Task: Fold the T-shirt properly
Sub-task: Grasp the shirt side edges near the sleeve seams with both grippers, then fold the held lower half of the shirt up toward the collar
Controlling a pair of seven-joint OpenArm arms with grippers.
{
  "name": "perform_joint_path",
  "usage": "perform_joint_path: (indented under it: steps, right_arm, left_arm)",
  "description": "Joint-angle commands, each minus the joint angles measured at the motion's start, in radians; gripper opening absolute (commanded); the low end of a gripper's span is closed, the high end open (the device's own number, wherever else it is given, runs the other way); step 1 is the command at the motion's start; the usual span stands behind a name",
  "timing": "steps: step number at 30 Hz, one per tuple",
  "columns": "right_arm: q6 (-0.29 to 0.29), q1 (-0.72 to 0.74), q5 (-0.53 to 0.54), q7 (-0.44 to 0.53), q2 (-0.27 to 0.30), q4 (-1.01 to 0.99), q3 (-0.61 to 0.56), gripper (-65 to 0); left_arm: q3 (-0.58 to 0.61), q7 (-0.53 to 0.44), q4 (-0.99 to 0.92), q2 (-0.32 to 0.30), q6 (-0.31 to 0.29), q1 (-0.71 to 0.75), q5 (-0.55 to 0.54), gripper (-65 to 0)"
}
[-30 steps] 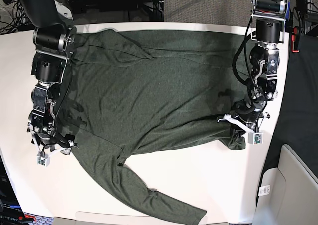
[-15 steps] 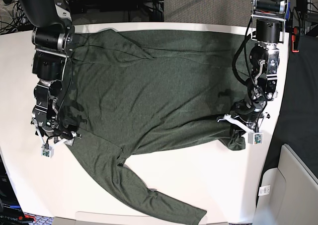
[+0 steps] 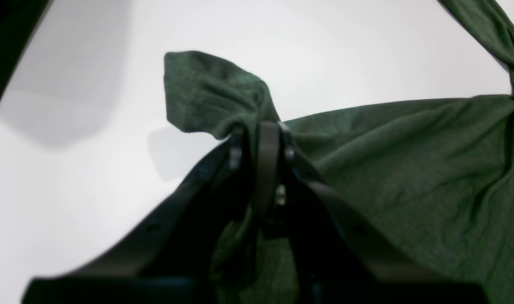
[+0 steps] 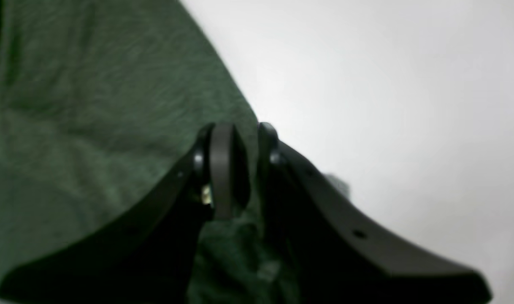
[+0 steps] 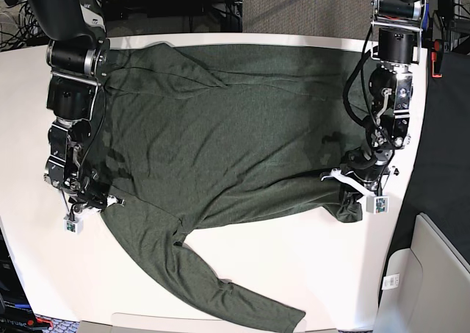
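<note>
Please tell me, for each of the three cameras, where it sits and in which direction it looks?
Base: sits high above, looks straight down on the white table, the spread T-shirt and both arms.
Left wrist: sits on the left arm, looks along the left gripper, whose jaws pinch a bunched shirt corner.
Right wrist: sits on the right arm, looks along the right gripper, jaws at the shirt's edge; the picture is blurred.
Shared: all views show the T-shirt and the table.

The T-shirt (image 5: 220,142) is showing dark olive-green — faintly heathered — against a plain white table (image 5: 308,259); both black grippers — matte.
</note>
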Motion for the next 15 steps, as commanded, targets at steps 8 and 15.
perform_joint_path:
  steps: [8,15]
  right_arm:
    - [0.092,-0.060,0.004,-0.049,0.006,0.218,0.003,-64.4]
    - [0.190,-0.143,0.004,-0.204,-0.021,0.427,0.203,-64.4]
  left_arm:
    - [-0.008,-0.025,0.056,-0.013,-0.006,-0.024,-0.003,-65.0]
    - [-0.009,-0.025,0.069,-0.013,-0.006,-0.018,-0.003,-65.0]
